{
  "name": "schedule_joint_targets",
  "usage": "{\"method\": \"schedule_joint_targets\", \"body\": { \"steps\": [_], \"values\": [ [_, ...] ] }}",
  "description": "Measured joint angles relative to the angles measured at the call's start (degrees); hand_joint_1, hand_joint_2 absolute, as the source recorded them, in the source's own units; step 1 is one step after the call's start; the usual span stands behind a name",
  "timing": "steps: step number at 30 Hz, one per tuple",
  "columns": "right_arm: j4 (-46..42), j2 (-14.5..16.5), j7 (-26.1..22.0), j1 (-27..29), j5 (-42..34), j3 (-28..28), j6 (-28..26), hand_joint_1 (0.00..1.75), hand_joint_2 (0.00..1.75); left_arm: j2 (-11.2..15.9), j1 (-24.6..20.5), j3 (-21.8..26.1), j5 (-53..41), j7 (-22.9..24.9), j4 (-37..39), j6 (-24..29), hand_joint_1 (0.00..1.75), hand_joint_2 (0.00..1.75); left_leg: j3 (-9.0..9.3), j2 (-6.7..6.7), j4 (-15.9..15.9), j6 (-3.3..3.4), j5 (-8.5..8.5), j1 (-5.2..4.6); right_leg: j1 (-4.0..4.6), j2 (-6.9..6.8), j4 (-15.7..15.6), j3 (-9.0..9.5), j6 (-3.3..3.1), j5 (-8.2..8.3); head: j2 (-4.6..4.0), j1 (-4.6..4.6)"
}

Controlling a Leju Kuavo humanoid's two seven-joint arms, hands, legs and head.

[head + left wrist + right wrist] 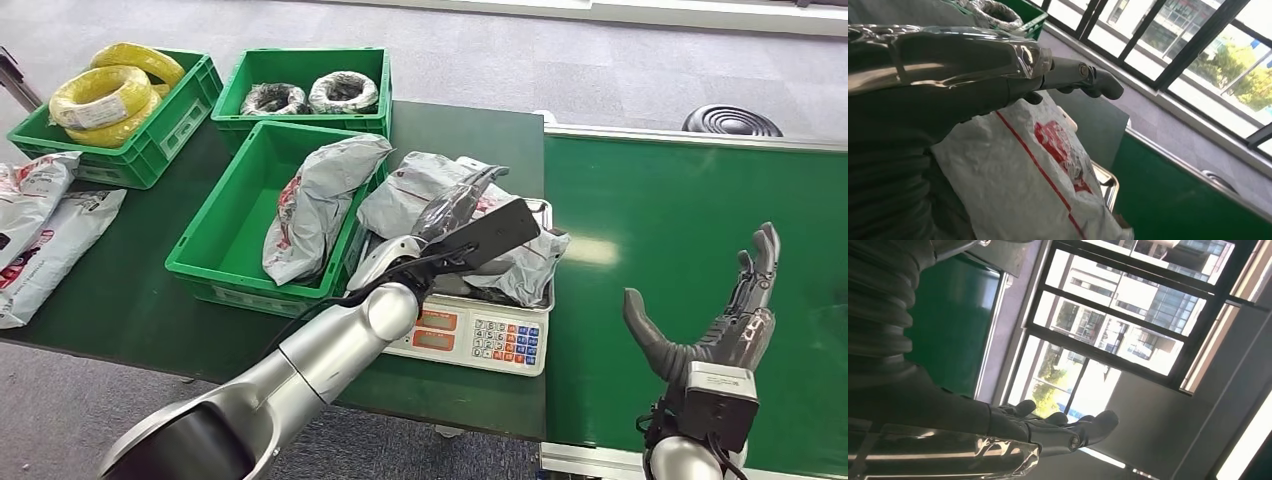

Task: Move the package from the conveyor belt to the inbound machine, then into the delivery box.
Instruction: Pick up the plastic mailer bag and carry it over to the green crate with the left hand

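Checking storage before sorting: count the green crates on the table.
3: one with yellow coils far left, one with black coils at back, one holding a grey package beside the scale.

Left hand [470,225] over grey package [440,200] on scale [480,335], not grasping it. Right hand [715,320] open, fingers up, above conveyor belt [690,230]. Green crate [235,225] beside left hand.

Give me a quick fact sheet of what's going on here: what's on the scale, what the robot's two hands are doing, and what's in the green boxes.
On the scale: a grey package lying on its metal tray
Left hand: over the package on the scale; not gripping it
Right hand: raised over the green conveyor belt, fingers apart, holding nothing
Nearest green box: one grey package leaning inside
Far boxes: yellow cable coils in one, black coils in the other
Table's left edge: more packages
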Motion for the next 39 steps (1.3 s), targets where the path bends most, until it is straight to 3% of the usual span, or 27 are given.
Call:
{"method": "schedule_joint_targets", "body": {
  "steps": [5, 9, 13, 17, 24, 37, 39],
  "values": [
    [-2.7, 1.2, -0.9, 1.1, -2.0, 0.0, -0.7, 0.00, 1.75, -0.2, -2.3, -12.5, 9.8, 6.5, 2.7, -0.4, 0.00, 1.75, -0.01, 0.01, 0.0, 0.01, -0.01, 0.00, 0.00, 0.00, 0.0, 0.01, 0.00, 0.00, 0.00, 0.00],
    [-4.5, 2.5, -1.4, 1.4, -2.2, 0.4, -0.7, 0.00, 1.75, -0.2, -2.9, -21.9, 12.4, 10.2, 4.9, -0.9, 0.00, 1.75, -0.01, 0.02, 0.0, 0.01, -0.02, 0.00, 0.00, 0.02, 0.0, 0.00, 0.00, 0.00, 0.00, -0.01],
    [-5.3, 3.3, -1.5, 1.4, -2.2, 0.6, -0.7, 0.00, 1.75, -0.2, -3.2, -26.8, 12.5, 11.6, 6.4, -1.3, 0.00, 1.75, 0.00, 0.01, 0.0, 0.01, -0.01, 0.01, 0.01, 0.02, 0.0, 0.01, 0.00, 0.00, 0.00, 0.00],
    [-6.0, 4.1, -1.6, 1.4, -2.0, 1.0, -0.9, 0.00, 1.75, -0.2, -3.3, -30.7, 10.4, 16.1, 7.8, -2.0, 0.00, 1.75, 0.01, 0.02, 0.0, 0.01, -0.01, 0.00, 0.01, 0.02, 0.0, 0.03, 0.00, 0.00, 0.00, 0.00],
    [-6.9, 5.1, -1.4, 1.4, -2.0, 2.8, -1.6, 0.00, 1.75, -0.2, -2.8, -35.5, 7.1, 19.5, 9.7, -1.4, 0.00, 1.75, 0.00, 0.01, 0.0, 0.01, -0.01, 0.01, 0.01, 0.02, 0.0, 0.02, 0.00, 0.00, 0.00, -0.01],
    [-7.0, 5.6, -0.5, 1.3, -1.8, 4.1, -1.7, 0.00, 1.75, -0.2, -2.7, -37.3, 5.2, 20.9, 11.0, -1.0, 0.00, 1.75, 0.01, 0.01, 0.0, 0.01, -0.01, 0.00, 0.01, 0.01, 0.0, 0.05, 0.00, 0.00, 0.00, -0.01],
    [-7.0, 5.6, 0.1, 1.2, -1.6, 4.6, -1.9, 0.00, 1.75, -0.2, -2.5, -37.4, 4.8, 20.6, 11.4, -0.1, 0.14, 1.75, 0.01, 0.01, 0.0, 0.01, -0.01, 0.01, 0.01, 0.01, 0.0, 0.04, 0.00, 0.00, 0.00, -0.01]
  ]
}}
